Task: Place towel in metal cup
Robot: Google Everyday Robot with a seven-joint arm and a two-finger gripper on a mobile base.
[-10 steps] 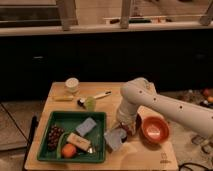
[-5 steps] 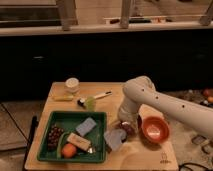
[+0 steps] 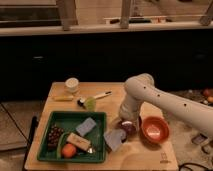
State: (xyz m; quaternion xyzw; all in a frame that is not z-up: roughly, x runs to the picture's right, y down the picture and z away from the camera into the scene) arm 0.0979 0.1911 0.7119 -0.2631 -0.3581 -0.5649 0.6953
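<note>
The grey towel (image 3: 114, 140) lies crumpled on the wooden table (image 3: 145, 159), just right of the green tray. The metal cup (image 3: 128, 129) stands right behind it, dark and shiny, between the towel and the orange bowl. My white arm reaches in from the right and bends down over the cup. My gripper (image 3: 125, 121) is at the end of it, low over the cup and the towel's far edge, and mostly hidden by the arm's wrist.
A green tray (image 3: 50, 156) at the front left holds grapes (image 3: 54, 135), an orange (image 3: 69, 150), a blue-grey sponge (image 3: 86, 126) and a bar. An orange bowl (image 3: 154, 129) sits right of the cup. A white cup (image 3: 72, 84), a yellow item (image 3: 62, 98) and a green-headed brush (image 3: 92, 101) lie at the back.
The arm has shifted only slightly over the cup and towel. The towel and the cup stay in about the same place.
</note>
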